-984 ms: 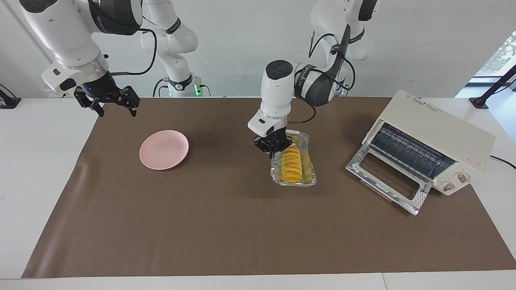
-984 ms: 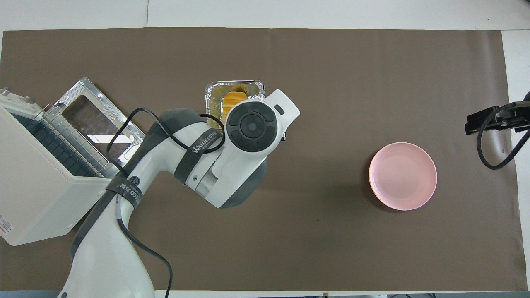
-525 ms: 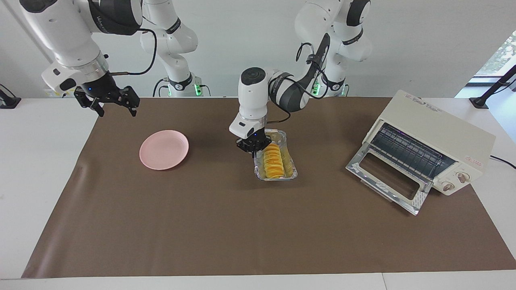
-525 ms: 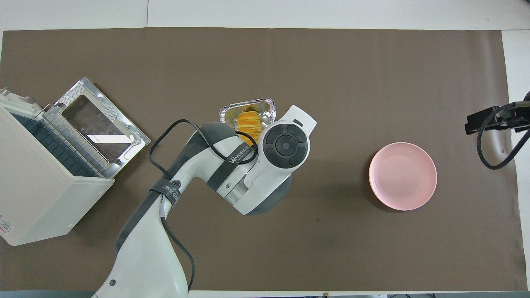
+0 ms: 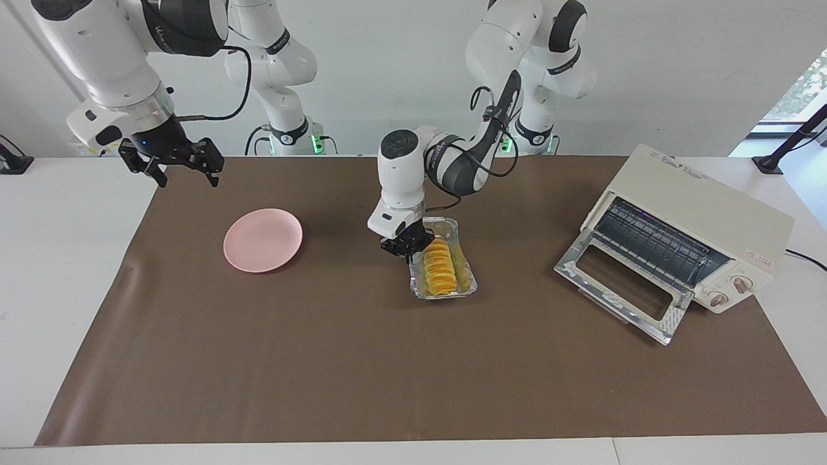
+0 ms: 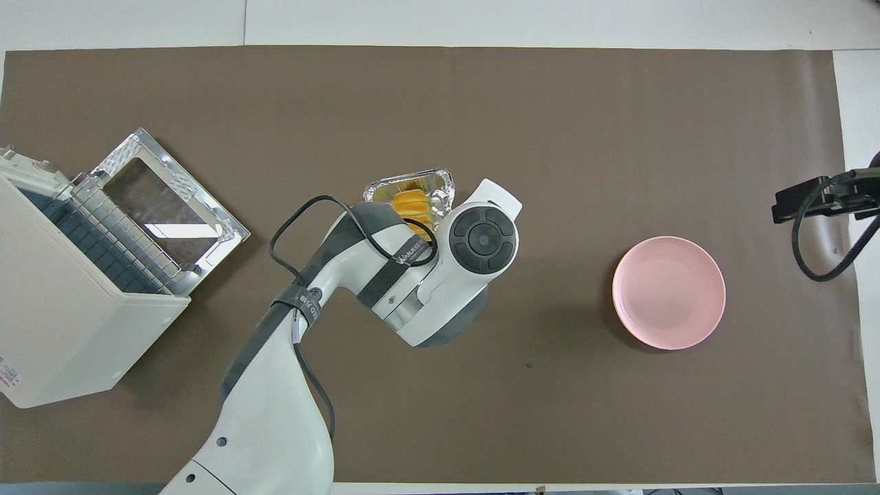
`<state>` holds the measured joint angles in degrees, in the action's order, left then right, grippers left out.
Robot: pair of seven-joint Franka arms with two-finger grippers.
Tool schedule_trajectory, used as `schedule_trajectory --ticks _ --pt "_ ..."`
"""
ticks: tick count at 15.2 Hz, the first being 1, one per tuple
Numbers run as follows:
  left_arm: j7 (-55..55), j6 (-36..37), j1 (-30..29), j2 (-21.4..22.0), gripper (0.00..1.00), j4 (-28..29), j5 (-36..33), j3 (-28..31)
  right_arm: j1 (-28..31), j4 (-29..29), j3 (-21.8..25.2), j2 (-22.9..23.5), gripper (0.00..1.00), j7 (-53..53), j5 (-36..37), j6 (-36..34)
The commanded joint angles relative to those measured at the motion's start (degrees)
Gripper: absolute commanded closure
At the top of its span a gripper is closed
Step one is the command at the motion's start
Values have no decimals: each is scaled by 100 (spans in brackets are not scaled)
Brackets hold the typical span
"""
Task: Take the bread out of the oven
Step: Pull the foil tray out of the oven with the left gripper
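Observation:
The bread (image 5: 438, 267), a ridged golden loaf, lies in a silver foil tray (image 5: 470, 284) at the middle of the brown mat, outside the oven (image 5: 701, 213). My left gripper (image 5: 408, 249) is shut on the tray's rim at the middle of the long side nearest the plate. I cannot tell whether the tray touches the mat. In the overhead view the left wrist covers that gripper and most of the tray (image 6: 445, 180); only one end of the bread (image 6: 410, 202) shows. The cream-white oven (image 6: 62, 323) stands with its glass door (image 5: 620, 284) folded down. My right gripper (image 5: 173, 165) waits open.
A round pink plate (image 5: 263, 239) sits toward the right arm's end of the table, also seen from overhead (image 6: 668, 292). The right gripper (image 6: 818, 199) hangs over the mat's edge at that end. The oven's open door (image 6: 168, 199) juts onto the mat.
My left gripper has carried the tray with the bread away from the oven toward the middle of the mat, slowing in the last half second. The right arm has not moved.

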<state>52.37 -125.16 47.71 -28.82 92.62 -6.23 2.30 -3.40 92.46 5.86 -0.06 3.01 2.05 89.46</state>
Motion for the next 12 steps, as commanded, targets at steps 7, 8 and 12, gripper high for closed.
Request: schedule_trajectory --ticks 7,8,12 --pt "-51 -315 406 -247 100 -7 -185 77 41 44 3 -73 0 165 -109 -78" --pt "-43 -333 415 -247 100 28 -185 77 41 53 3 -73 0 165 -109 -78" --pt "-43 -430 397 -256 1 28 -447 104 41 44 3 -73 0 165 -109 -78"
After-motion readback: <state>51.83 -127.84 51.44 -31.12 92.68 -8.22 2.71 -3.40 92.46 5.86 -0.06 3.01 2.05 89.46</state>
